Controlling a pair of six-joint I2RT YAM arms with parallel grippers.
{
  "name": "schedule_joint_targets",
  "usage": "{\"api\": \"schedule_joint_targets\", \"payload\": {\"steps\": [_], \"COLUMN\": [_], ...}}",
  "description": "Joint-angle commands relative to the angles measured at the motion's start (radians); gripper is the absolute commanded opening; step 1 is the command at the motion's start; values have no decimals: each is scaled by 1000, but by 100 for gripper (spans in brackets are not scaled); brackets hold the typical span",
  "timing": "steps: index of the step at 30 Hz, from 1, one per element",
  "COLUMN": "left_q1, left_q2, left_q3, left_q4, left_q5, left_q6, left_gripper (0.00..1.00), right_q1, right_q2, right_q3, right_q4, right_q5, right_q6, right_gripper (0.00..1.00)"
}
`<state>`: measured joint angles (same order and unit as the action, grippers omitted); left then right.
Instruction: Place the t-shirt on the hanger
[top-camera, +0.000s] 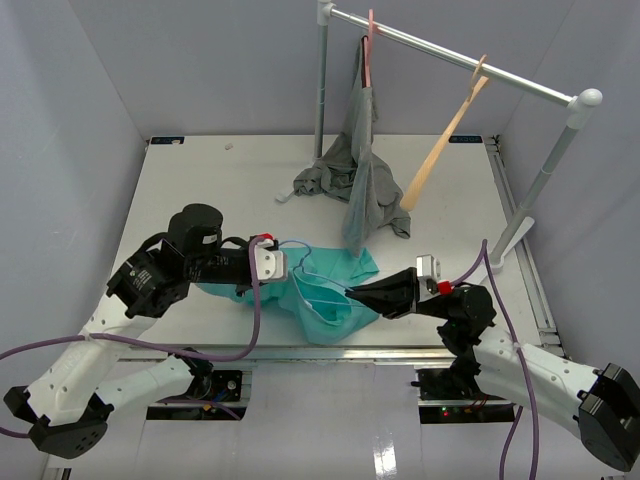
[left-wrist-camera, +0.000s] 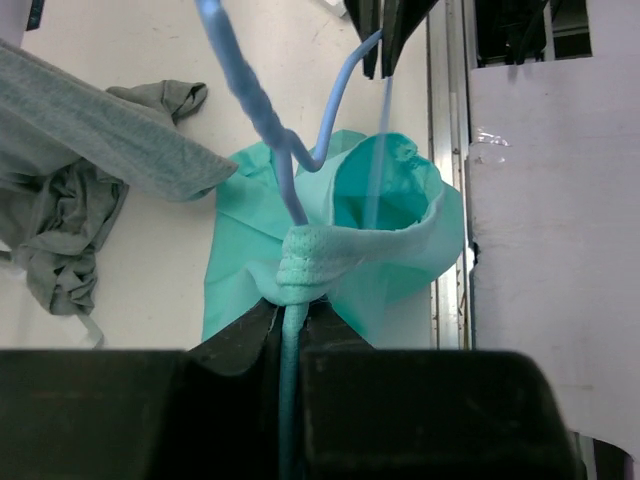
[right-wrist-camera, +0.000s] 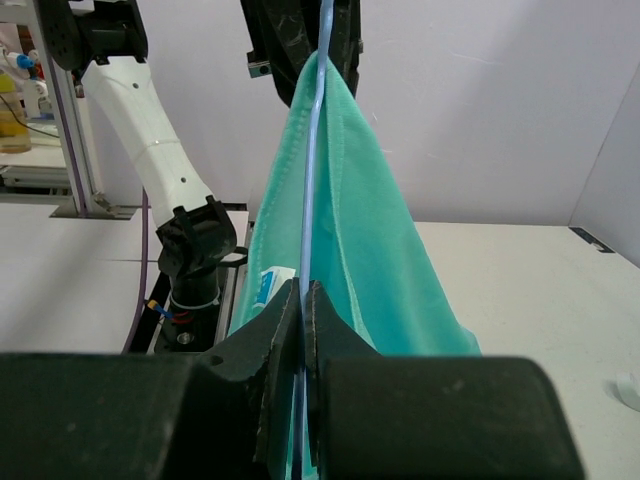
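The teal-green t-shirt (top-camera: 340, 300) hangs bunched between my two grippers, just above the table's near edge. My left gripper (top-camera: 288, 264) is shut on its ribbed collar, seen in the left wrist view (left-wrist-camera: 305, 255) at the jaw tips (left-wrist-camera: 290, 310). The light-blue wire hanger (top-camera: 322, 284) runs through the neck opening, and its hook and arm show in the left wrist view (left-wrist-camera: 262, 105). My right gripper (top-camera: 352, 295) is shut on the hanger's wire (right-wrist-camera: 312, 160), its tips (right-wrist-camera: 303, 292) clear of the shirt (right-wrist-camera: 375, 250). Most of the hanger is in plain view.
A grey garment (top-camera: 360, 170) hangs from a pink hanger (top-camera: 371, 50) on the white rail (top-camera: 450, 60) and trails onto the table. A tan wooden hanger (top-camera: 445, 140) hangs to its right. The rail's right post (top-camera: 530, 210) stands near my right arm.
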<state>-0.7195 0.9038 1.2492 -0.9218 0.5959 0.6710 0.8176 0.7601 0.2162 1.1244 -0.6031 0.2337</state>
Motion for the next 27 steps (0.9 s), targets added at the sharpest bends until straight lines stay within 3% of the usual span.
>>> {"api": "schedule_joint_targets", "payload": {"steps": [1,6,13,18,24,25,27], "left_q1": [-5,-3,-5,-4,-5,-5,-5], "left_q2": [4,-15,-120,-107,-64,-64,-66], "left_q3": [-18,-6,-86,-95,-81,-84,-94], "left_q4": [20,25,116,97,110,122,158], "left_q5": [140,248,239,348,359,351,289], "left_q6": [28,37,1,-9,-47,-55,-92], "left_gripper": [3,0,0,0,0,0,0], "right_q1": [3,4,-23,-49,-67,-67,-70], "right_q2": [29,51,47,47,84,84,77], "right_q3": [71,78,89,116,149,151,160], "right_q4": [78,57,11,-40,-40,-42,-68], "right_q5": [-34,-11,12,-4,-32,-26,38], "right_q6": [8,-13,-30,-76,-52,-48,-35], "right_gripper": [8,8,8,8,8,9,24]}}
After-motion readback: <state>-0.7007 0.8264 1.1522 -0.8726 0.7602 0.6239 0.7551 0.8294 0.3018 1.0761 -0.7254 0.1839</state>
